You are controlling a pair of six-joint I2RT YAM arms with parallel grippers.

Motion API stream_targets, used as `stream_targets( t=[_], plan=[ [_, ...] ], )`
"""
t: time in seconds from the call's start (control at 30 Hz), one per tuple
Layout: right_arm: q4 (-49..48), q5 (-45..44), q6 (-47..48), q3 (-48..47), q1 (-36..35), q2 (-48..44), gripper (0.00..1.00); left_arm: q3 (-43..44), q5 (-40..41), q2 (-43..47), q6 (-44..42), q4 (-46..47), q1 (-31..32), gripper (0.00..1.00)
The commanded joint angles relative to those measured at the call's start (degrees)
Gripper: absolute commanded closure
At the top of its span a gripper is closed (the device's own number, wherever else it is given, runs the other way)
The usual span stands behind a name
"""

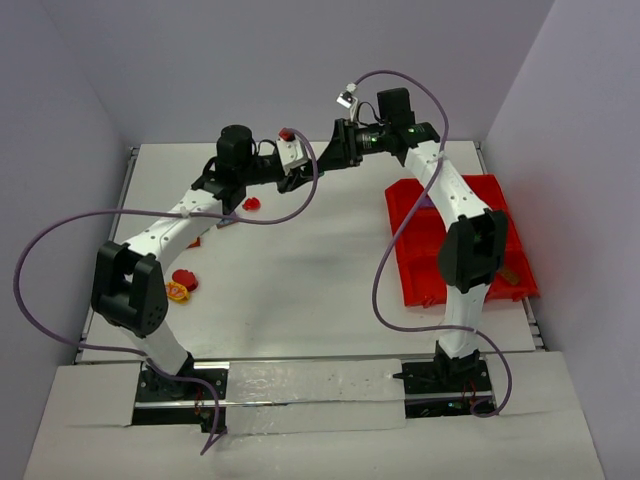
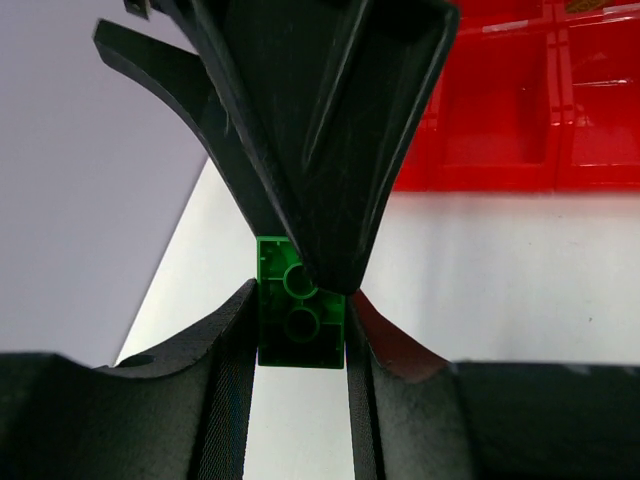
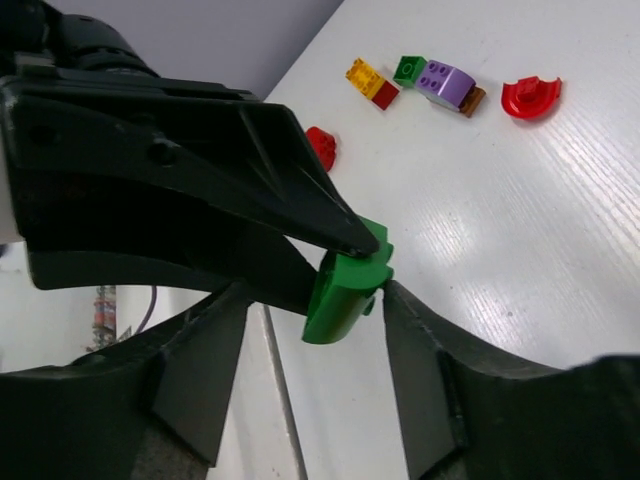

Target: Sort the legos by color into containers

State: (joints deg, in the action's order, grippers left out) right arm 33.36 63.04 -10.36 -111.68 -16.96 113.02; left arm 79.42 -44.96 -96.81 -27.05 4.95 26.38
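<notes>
My left gripper (image 2: 300,325) is shut on a green brick (image 2: 300,335), held in the air above the far middle of the table. My right gripper (image 3: 312,300) is open around the same green brick (image 3: 345,295); its right finger (image 3: 420,350) touches the brick, and its left finger stands clear. In the top view the left gripper (image 1: 300,178) and right gripper (image 1: 322,160) meet tip to tip, and the brick is hidden there. The red tray (image 1: 500,190) lies at the right and also shows in the left wrist view (image 2: 500,175).
Loose bricks lie on the table below: yellow-orange (image 3: 362,75), green (image 3: 408,68), purple (image 3: 447,82), a curved red piece (image 3: 530,95) and another red one (image 3: 322,148). Red and yellow pieces (image 1: 181,285) lie at the left. Purple cables hang from both arms.
</notes>
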Motion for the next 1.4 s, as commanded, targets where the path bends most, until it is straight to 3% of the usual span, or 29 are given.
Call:
stream_targets(
  t=[0.0,0.27,0.33,0.4,0.43,0.47,0.53,0.63,0.73,0.9,1.17,1.37],
  plan=[
    [0.2,-0.4,0.5,0.4,-0.1,0.7,0.40,0.5,1.2,2.5,-1.2,4.3,1.1,0.99],
    [0.4,-2.4,1.2,-1.2,0.0,1.7,0.61,0.5,1.6,2.9,-1.7,4.5,2.4,0.98],
    [0.3,-2.5,1.7,-1.4,0.1,1.6,0.74,0.8,1.9,2.8,-1.7,4.2,2.8,0.90],
    [0.5,-2.4,2.3,-1.4,0.2,1.4,0.93,1.0,3.1,2.5,-1.0,4.2,3.0,0.73],
    [0.6,-2.5,2.6,-1.3,0.3,1.1,0.99,1.2,3.7,2.4,0.0,4.3,3.0,0.60],
    [0.6,-2.8,2.7,-1.1,0.7,0.7,1.00,1.5,4.9,2.0,1.1,4.2,3.0,0.43],
    [1.7,-3.3,3.9,-0.8,2.0,-0.4,1.00,2.6,7.0,1.4,2.6,3.0,3.0,0.22],
    [5.4,-6.9,9.9,0.4,6.1,-2.6,1.00,3.6,11.5,1.3,4.4,1.5,2.9,0.09],
    [12.3,-10.2,17.9,1.9,10.4,-5.9,1.00,5.0,15.0,0.8,6.7,-0.5,2.4,0.06],
    [25.4,-17.0,29.9,5.4,24.6,-12.1,1.00,5.9,24.4,0.6,16.1,-0.6,1.3,0.01],
    [39.2,-31.9,46.9,6.4,39.8,-16.5,1.00,4.3,37.9,1.2,18.7,-3.9,1.0,0.01],
    [40.1,-38.5,52.5,8.7,46.0,-17.0,1.00,4.5,33.3,1.8,22.2,-9.2,-4.2,0.01]
  ],
)
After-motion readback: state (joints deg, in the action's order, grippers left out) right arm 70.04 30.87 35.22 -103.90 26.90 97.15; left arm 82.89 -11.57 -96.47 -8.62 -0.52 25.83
